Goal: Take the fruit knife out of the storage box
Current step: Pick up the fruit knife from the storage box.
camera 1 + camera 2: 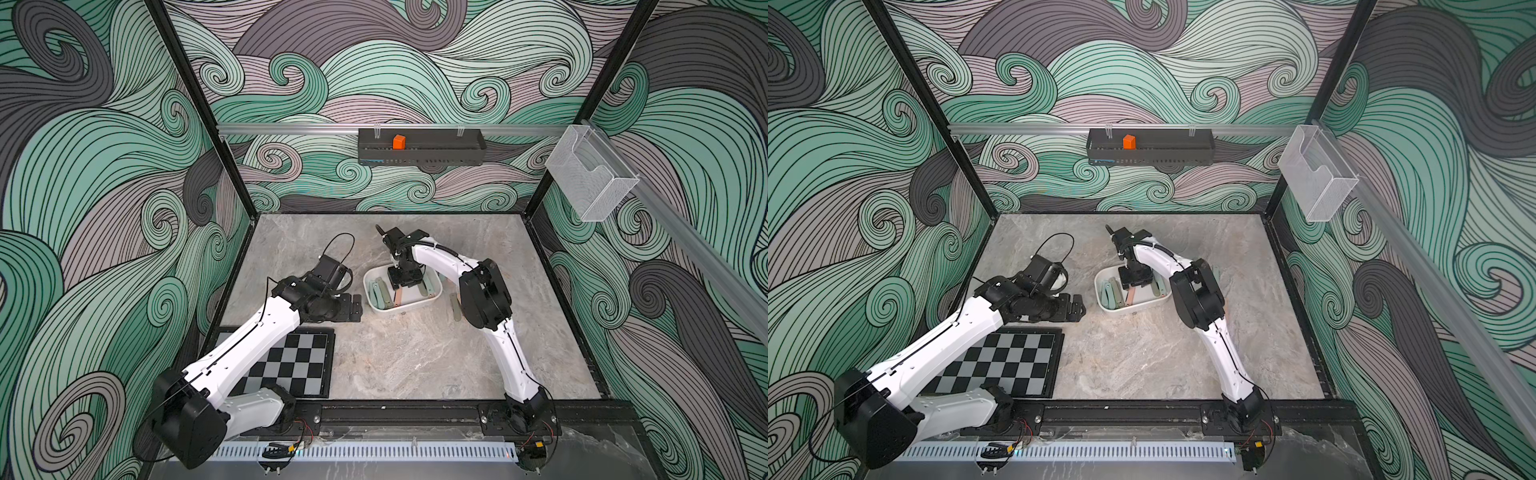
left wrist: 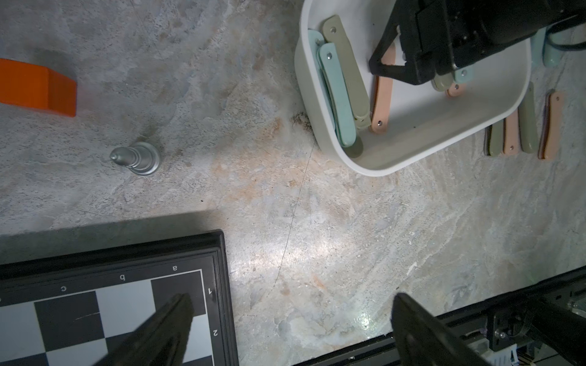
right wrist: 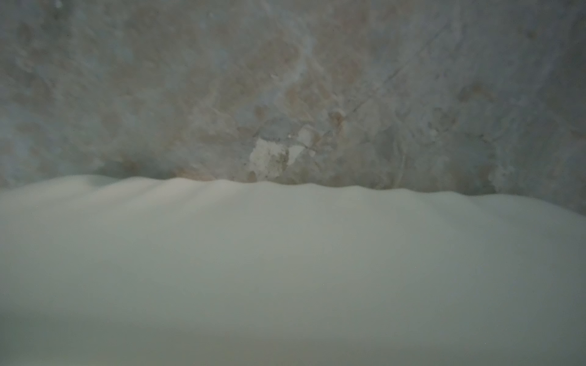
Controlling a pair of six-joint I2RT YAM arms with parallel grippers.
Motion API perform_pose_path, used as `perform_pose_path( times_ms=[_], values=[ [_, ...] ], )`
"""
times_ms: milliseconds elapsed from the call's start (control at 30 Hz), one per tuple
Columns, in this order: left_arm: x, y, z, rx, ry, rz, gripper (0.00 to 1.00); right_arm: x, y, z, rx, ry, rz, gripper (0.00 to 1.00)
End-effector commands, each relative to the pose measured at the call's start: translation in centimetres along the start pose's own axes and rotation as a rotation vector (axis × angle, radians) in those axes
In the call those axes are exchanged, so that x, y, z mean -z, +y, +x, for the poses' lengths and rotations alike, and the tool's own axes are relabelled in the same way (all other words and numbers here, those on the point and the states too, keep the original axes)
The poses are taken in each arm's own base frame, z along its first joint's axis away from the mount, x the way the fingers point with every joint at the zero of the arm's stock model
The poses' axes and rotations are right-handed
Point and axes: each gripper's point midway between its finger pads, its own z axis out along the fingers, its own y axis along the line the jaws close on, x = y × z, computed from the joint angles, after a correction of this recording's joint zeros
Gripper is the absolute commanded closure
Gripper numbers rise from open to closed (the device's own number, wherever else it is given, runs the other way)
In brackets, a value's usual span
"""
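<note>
My right claw [image 2: 394, 71], in the storage box [image 2: 412, 157] at the peach fruit knife [image 2: 382, 104] — whether it grips I can't tell — could snag neighbouring knives [image 2: 337, 95].

The right pincer [image 1: 402, 287] hides its own tips down in the storage box [image 1: 411, 309], so whether they grip the pink fruit knife [image 2: 382, 104] I cannot tell, its wrist camera shows only a pale blur, and the orange block [image 2: 35, 87] is cut by the left wrist view's edge.
</note>
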Motion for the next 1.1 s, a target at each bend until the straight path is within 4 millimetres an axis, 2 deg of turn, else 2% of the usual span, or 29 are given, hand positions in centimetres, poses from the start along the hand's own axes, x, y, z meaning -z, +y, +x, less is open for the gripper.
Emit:
perform_pose_path(
  times_ms=[0,100,267,467,700,900,1067],
  values=[
    [-0.4,0.3,-0.4,0.016,0.001,-0.019,0.01,-1.6,0.9,0.9,0.027,0.048,0.009,0.47],
    [-0.6,0.1,-0.7,0.015,0.007,-0.02,0.01,-2.7,0.6,1.7,0.035,0.084,0.035,0.53],
    [-0.9,-0.1,-1.1,0.013,0.024,-0.023,0.01,-3.4,0.7,2.2,0.048,0.109,0.031,0.7],
    [-1.4,-0.5,-1.4,0.018,0.047,-0.018,0.01,-2.8,0.9,1.6,0.061,0.087,0.021,0.77],
    [-1.2,-0.8,-1.9,0.01,0.04,-0.01,0.01,-0.8,0.6,-0.6,0.069,0.026,0.009,0.8],
    [-0.6,-1.5,-2.5,-0.007,0.033,0.012,0.01,2.0,-0.1,-2.7,0.042,-0.038,-0.009,0.8],
    [-0.3,-2.7,-3.3,-0.032,0.026,0.059,0.01,4.1,-1.0,-3.6,0.024,-0.077,-0.015,0.8]
  ],
)
